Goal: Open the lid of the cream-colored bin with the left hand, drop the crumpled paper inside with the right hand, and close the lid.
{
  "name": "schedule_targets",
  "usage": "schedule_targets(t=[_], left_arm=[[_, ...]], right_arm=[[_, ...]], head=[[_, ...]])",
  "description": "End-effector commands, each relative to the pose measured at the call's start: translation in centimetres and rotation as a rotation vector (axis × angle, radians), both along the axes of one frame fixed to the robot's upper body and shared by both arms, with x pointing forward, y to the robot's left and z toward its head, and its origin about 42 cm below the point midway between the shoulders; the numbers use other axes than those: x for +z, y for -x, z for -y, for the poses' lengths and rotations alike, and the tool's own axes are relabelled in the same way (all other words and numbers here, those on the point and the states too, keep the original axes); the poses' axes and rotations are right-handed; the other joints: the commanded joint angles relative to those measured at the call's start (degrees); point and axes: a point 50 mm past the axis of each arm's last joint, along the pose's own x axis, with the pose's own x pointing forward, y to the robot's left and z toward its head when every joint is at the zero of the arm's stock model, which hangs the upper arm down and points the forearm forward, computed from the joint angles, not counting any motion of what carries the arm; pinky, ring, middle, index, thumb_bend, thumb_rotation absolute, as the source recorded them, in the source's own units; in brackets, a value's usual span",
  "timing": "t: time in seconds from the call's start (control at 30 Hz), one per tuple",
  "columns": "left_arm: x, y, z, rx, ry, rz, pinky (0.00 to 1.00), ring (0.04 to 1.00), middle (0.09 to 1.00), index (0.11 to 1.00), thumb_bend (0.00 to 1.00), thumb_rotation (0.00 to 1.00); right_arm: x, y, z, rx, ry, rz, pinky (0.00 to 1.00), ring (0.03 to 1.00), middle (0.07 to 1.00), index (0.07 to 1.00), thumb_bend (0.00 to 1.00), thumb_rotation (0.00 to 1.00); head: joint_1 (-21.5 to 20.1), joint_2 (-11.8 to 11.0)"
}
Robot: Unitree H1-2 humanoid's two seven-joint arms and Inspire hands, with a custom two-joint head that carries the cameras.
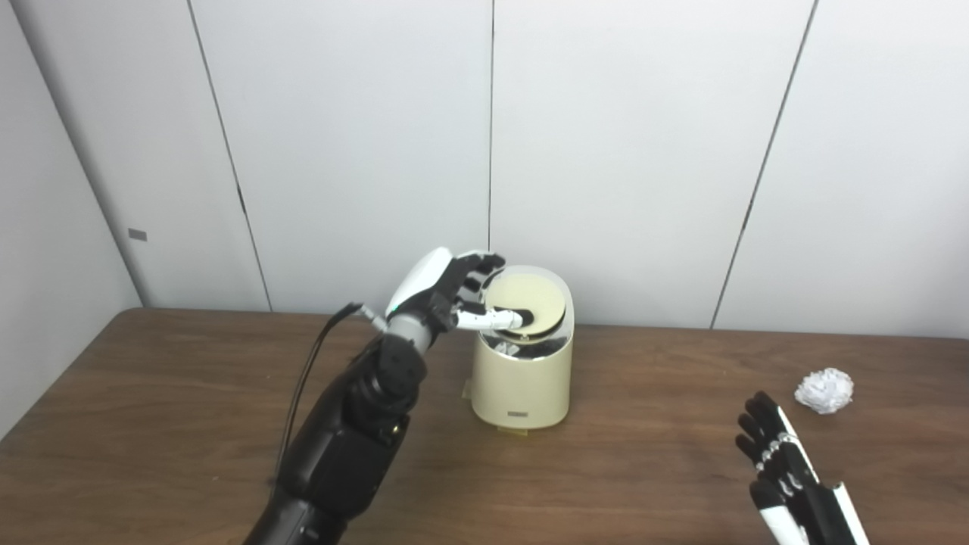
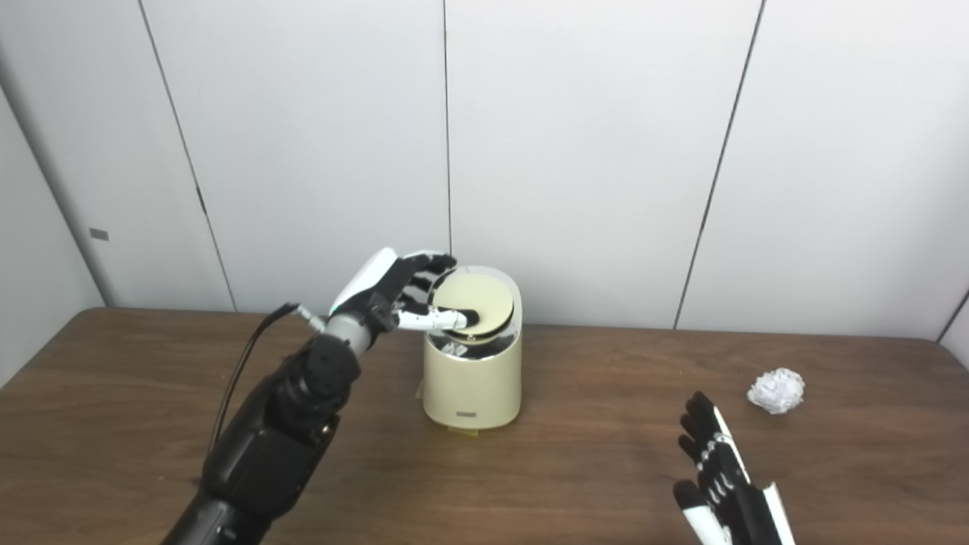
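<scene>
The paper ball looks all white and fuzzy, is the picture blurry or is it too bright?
In the left eye view, the crumpled paper is a bit washed out by even overhead light, so its creases barely show. In the right eye view it looks equally soft. Both views are slightly blurry overall, with only a faint shadow under the cream-colored bin and a shiny band below its lid.
</scene>
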Motion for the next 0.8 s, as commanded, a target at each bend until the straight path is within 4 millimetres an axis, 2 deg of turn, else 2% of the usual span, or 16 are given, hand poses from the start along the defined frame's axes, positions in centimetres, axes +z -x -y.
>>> schedule_targets(t=[0.0, 0.07, 0.13, 0.27, 0.47, 0.53, 0.6, 0.77], left_arm=[[2.8, 0.0, 0.3, -0.016, 0.098, 0.094, 0.79, 0.857, 0.865, 0.879, 0.44, 0.54], [1.7, 0.8, 0.0, -0.028, 0.213, 0.089, 0.8, 0.858, 0.868, 0.885, 0.38, 0.49], [0.5, 1.8, -0.4, -0.043, 0.293, 0.09, 0.8, 0.856, 0.876, 0.9, 0.35, 0.53], [-1.5, 4.1, -1.0, -0.04, 0.398, 0.126, 0.82, 0.863, 0.887, 0.909, 0.41, 0.62], [-5.0, 8.9, -3.3, 0.014, 0.37, 0.183, 0.87, 0.882, 0.888, 0.936, 0.41, 0.75], [-6.1, 10.4, -4.0, 0.035, 0.353, 0.167, 0.9, 0.901, 0.901, 0.944, 0.45, 0.79], [-7.4, 12.3, -4.8, 0.057, 0.357, 0.145, 0.91, 0.917, 0.91, 0.942, 0.47, 0.81], [-9.3, 15.6, -5.6, 0.096, 0.371, 0.119, 0.89, 0.918, 0.915, 0.922, 0.45, 0.83]], right_arm=[[-5.2, 3.6, -1.7, -0.011, -0.105, -0.203, 0.95, 0.968, 0.974, 0.961, 0.59, 0.73], [-5.2, 3.7, -1.8, -0.007, -0.151, -0.208, 0.96, 0.974, 0.979, 0.964, 0.59, 0.73], [-5.1, 3.8, -1.9, -0.005, -0.18, -0.215, 0.97, 0.977, 0.981, 0.964, 0.6, 0.72], [-4.9, 4.0, -2.0, -0.004, -0.193, -0.218, 0.97, 0.98, 0.987, 0.967, 0.58, 0.74], [-4.4, 4.2, -2.1, -0.013, -0.148, -0.23, 0.95, 0.962, 0.968, 0.954, 0.55, 0.69], [-4.1, 4.2, -2.1, -0.018, -0.133, -0.229, 0.94, 0.95, 0.957, 0.948, 0.57, 0.65], [-3.8, 4.1, -1.9, -0.023, -0.15, -0.22, 0.92, 0.943, 0.957, 0.951, 0.58, 0.61], [-2.8, 3.8, -1.5, -0.033, -0.178, -0.194, 0.92, 0.955, 0.975, 0.968, 0.62, 0.56]], head=[[-0.22, 0.06], [-0.63, 0.1], [-1.02, 0.29], [-1.15, 0.59], [-2.01, 1.05], [-2.2, 1.18], [-2.25, 1.5], [-2.53, 1.92]])
